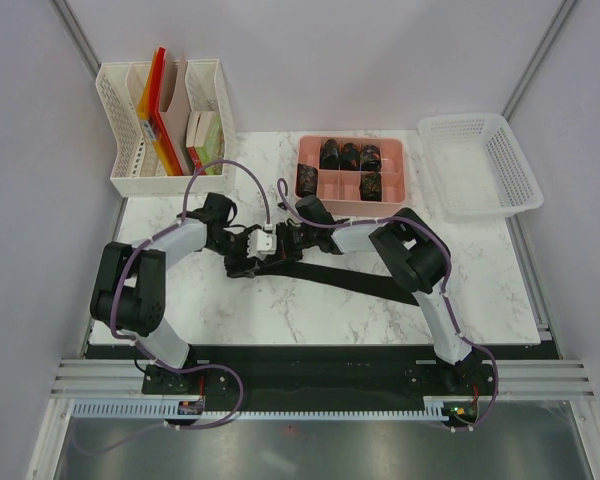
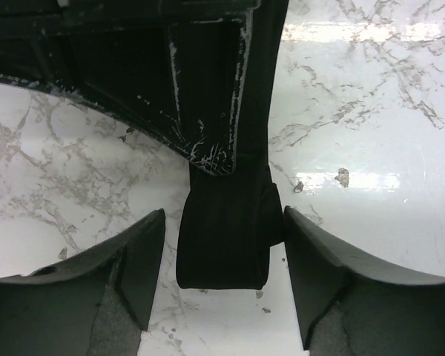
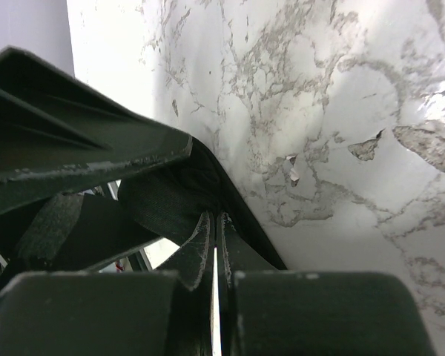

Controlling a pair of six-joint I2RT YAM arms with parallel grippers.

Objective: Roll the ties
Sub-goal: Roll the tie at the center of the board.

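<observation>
Your L gripper (image 2: 222, 248), jaws released, straddles the coiled end of the blackish fabric necktie (image 1: 350, 277) mid-table. R gripper (image 3: 213, 230) is clenched on it. Close L squarely on the coil & keep edges aligned.

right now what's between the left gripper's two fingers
In the left wrist view, the looped end of the tie lies between the jaws of the left gripper, which stand open, over the marble table. The right gripper pinches the tie just beyond.

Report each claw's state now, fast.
Left claw: open, either side of the folded end of the blackish fabric necktie.
Right claw: closed, pinching that necktie.
</observation>
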